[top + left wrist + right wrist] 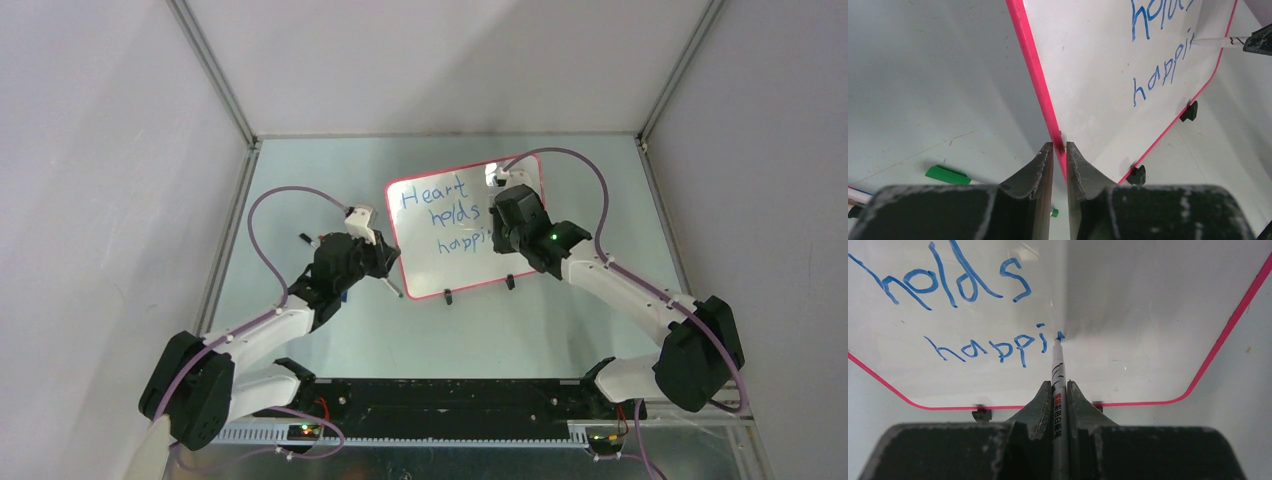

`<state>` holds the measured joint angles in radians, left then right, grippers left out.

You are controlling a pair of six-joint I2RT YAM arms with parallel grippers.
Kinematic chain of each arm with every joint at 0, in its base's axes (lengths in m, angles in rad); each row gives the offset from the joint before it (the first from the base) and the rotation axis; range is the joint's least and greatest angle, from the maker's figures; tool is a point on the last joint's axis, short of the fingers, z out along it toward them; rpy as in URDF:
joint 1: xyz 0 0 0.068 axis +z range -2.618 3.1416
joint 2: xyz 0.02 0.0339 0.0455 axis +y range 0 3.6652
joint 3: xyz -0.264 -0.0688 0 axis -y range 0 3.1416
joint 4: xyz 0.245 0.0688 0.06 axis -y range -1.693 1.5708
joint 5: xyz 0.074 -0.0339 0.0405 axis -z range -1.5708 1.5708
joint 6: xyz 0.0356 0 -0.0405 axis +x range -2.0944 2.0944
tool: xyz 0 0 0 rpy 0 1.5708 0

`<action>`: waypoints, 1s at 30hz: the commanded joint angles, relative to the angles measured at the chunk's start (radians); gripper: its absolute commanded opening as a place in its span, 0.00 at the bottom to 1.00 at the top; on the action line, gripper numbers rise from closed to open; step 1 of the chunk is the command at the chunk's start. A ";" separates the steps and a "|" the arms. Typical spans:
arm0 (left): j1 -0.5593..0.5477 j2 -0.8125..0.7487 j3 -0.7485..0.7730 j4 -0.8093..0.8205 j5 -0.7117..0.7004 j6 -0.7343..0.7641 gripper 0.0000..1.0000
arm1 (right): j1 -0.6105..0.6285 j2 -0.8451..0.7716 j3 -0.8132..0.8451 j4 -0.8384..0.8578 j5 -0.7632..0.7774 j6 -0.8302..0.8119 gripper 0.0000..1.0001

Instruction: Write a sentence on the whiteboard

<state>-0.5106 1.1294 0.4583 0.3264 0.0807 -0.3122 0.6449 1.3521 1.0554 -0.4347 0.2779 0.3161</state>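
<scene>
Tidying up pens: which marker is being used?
The white marker clamped in the right gripper, tip on the whiteboard; the green-capped marker lies on the table.

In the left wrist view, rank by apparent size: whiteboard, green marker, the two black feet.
1. whiteboard
2. green marker, partly hidden
3. near black foot and far black foot: alike, unranked.

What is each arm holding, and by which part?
The left fingers pinch the whiteboard by its red side edge. The right fingers grip a marker by its barrel, tip against the board.
</scene>
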 commanded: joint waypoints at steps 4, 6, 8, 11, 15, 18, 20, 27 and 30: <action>-0.005 -0.025 0.011 0.015 -0.010 0.024 0.20 | -0.013 0.012 0.056 0.038 0.009 -0.014 0.00; -0.005 -0.024 0.011 0.014 -0.012 0.024 0.20 | -0.015 0.013 0.057 0.038 0.010 -0.014 0.00; -0.005 -0.023 0.011 0.014 -0.010 0.024 0.20 | -0.017 0.013 0.057 0.038 0.012 -0.014 0.00; -0.005 -0.023 0.011 0.014 -0.010 0.024 0.21 | -0.020 0.012 0.058 0.037 0.020 -0.014 0.00; -0.005 -0.022 0.011 0.016 -0.009 0.024 0.21 | -0.024 0.012 0.057 0.035 0.034 -0.011 0.00; -0.005 -0.023 0.011 0.015 -0.011 0.024 0.20 | -0.025 0.013 0.056 0.030 0.053 -0.007 0.00; -0.005 -0.024 0.011 0.015 -0.011 0.024 0.20 | -0.025 0.011 0.057 0.026 0.064 -0.006 0.00; -0.005 -0.024 0.011 0.015 -0.011 0.024 0.20 | -0.027 0.005 0.056 0.011 0.088 0.001 0.00; -0.005 -0.025 0.010 0.015 -0.011 0.024 0.20 | -0.029 0.005 0.057 0.003 0.090 0.004 0.00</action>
<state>-0.5106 1.1294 0.4583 0.3264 0.0807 -0.3126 0.6296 1.3579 1.0737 -0.4381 0.3107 0.3141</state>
